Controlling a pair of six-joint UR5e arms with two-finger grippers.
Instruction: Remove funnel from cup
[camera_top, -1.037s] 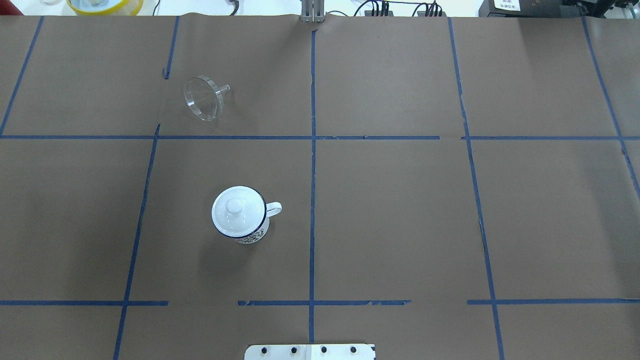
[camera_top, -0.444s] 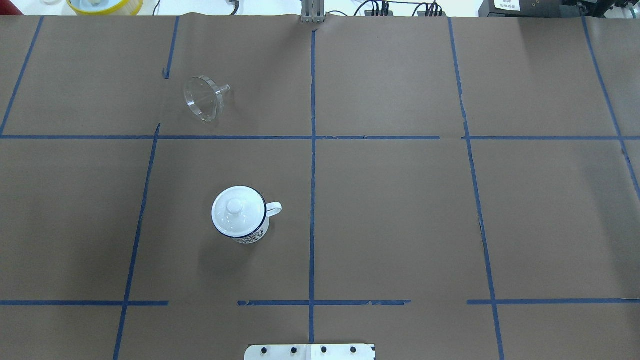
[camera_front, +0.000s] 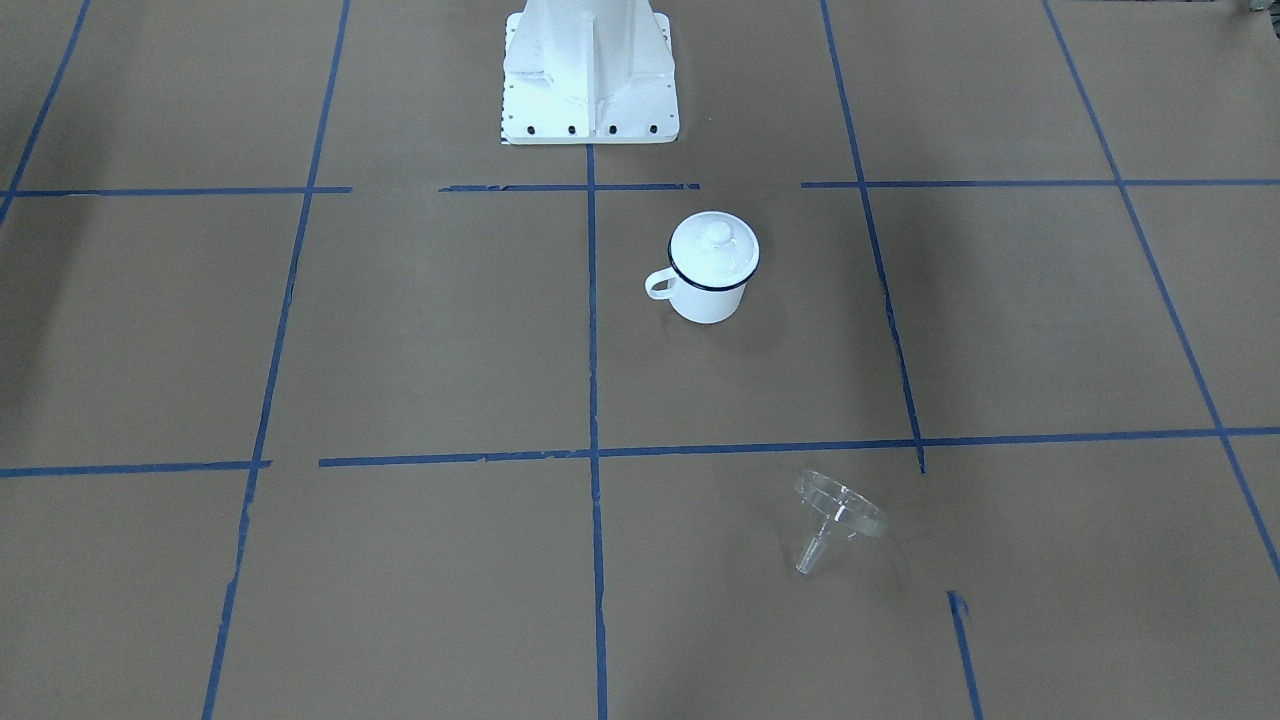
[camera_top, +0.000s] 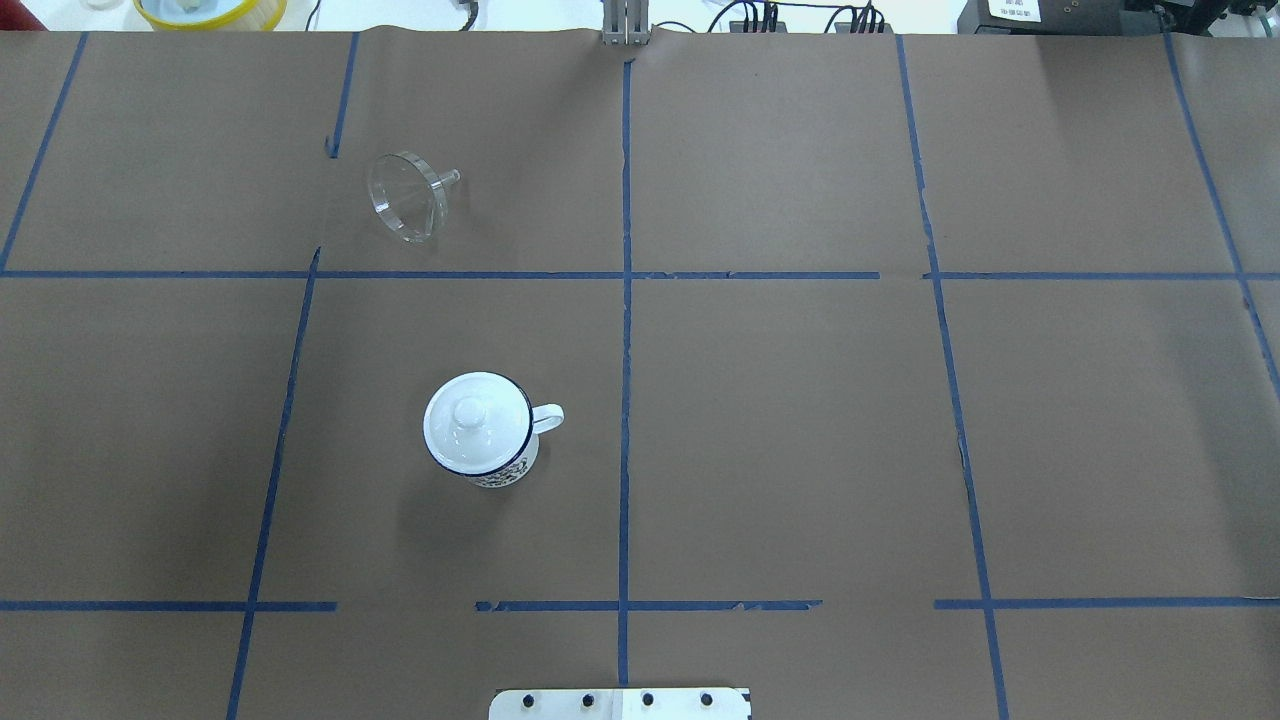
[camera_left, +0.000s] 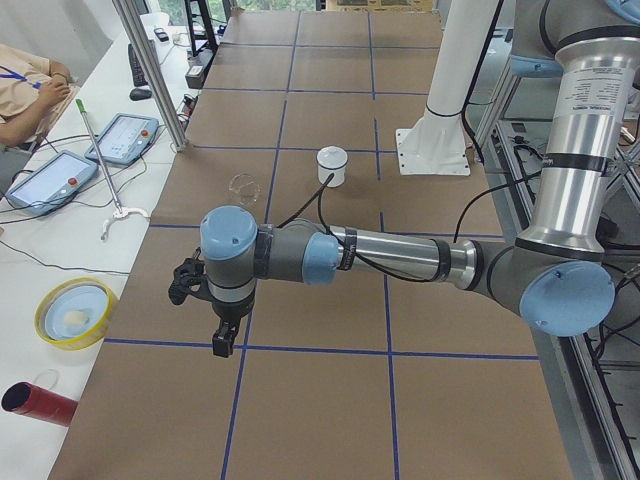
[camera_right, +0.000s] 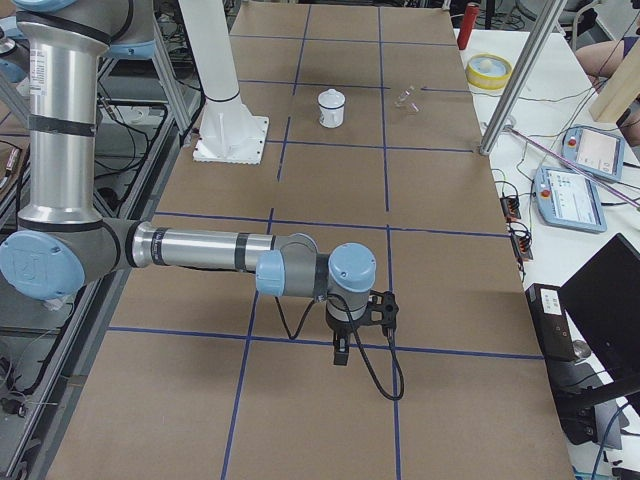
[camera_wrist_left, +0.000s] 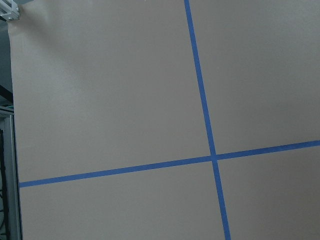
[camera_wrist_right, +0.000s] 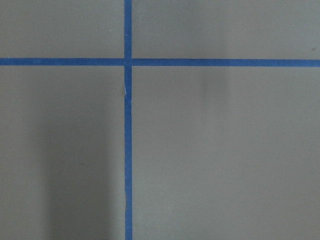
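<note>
In the front-facing view the funnel (camera_front: 838, 510) lies tipped on its side on the table (camera_front: 400, 330), well apart from the cup (camera_front: 712, 292). It is beyond the cup from the robot's base (camera_front: 590, 80), with a blue tape line between the two, and a knobbed lid (camera_front: 713, 243) sits on the cup. In the overhead view nothing has shifted over the last second: funnel, cup and lid lie as they did. I judge the removal done and the scene at rest. From the table's left end, the left gripper (camera_left: 220, 348) hangs over bare paper far from the cup, and I cannot tell how its jaws stand. Beyond the cup a side bench carries tablets and a yellow bowl (camera_left: 72, 312). From the right end, the right gripper (camera_right: 341, 358) likewise hangs far from the cup, its jaws unreadable. Both wrist views show brown paper crossed by blue tape, the left one also the table's edge and metal frame.
</note>
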